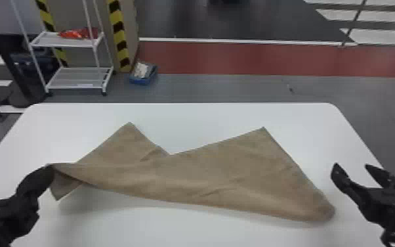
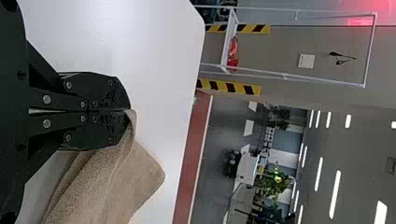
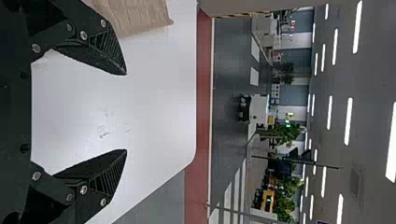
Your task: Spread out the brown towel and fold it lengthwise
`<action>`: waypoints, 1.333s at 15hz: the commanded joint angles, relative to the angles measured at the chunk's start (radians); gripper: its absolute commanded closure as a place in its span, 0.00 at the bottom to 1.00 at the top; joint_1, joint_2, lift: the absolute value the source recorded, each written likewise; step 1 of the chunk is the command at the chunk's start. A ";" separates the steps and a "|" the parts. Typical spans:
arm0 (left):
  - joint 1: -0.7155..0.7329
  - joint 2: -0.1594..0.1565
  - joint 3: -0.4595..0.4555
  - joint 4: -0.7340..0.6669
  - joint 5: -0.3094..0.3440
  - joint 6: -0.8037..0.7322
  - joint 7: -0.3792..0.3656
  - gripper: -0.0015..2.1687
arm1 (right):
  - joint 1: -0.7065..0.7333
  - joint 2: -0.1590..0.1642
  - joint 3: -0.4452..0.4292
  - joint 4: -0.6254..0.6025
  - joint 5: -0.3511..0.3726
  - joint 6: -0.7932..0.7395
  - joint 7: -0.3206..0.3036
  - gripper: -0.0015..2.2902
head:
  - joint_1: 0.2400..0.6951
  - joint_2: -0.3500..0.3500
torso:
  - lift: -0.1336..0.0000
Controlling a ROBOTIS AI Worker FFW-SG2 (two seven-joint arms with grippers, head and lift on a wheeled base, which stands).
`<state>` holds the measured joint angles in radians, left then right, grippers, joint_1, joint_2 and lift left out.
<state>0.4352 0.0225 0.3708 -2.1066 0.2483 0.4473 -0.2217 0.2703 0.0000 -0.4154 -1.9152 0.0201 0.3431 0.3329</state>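
And the left gripper (image 2: 130, 110) has the brown towel (image 1: 206, 177) pinched tight, probably to unroll that end! Right gripper (image 1: 351, 165) gapes empty beside the other; towel sprawls between the worktop's (image 1: 206, 118) side edges.

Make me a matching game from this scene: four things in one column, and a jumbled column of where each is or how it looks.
Things:
1. Brown towel
2. Left gripper
3. Right gripper
4. Blue bin

Places and states:
A. Open, holding nothing
B. On the floor beyond the table
C. Shut, pinching cloth
D. Across the white table, twisted near one end

Right pairs: 1-D, 2-C, 3-A, 4-B
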 commanded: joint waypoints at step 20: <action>-0.027 0.008 -0.075 0.050 -0.035 -0.006 -0.025 0.91 | -0.600 0.001 0.348 0.742 0.123 -0.028 -0.061 0.15 | 1.00 0.65 | 0.07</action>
<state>0.4063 0.0306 0.2965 -2.0571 0.2132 0.4413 -0.2469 -0.3238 0.0000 -0.0735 -1.1937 0.1301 0.3085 0.2715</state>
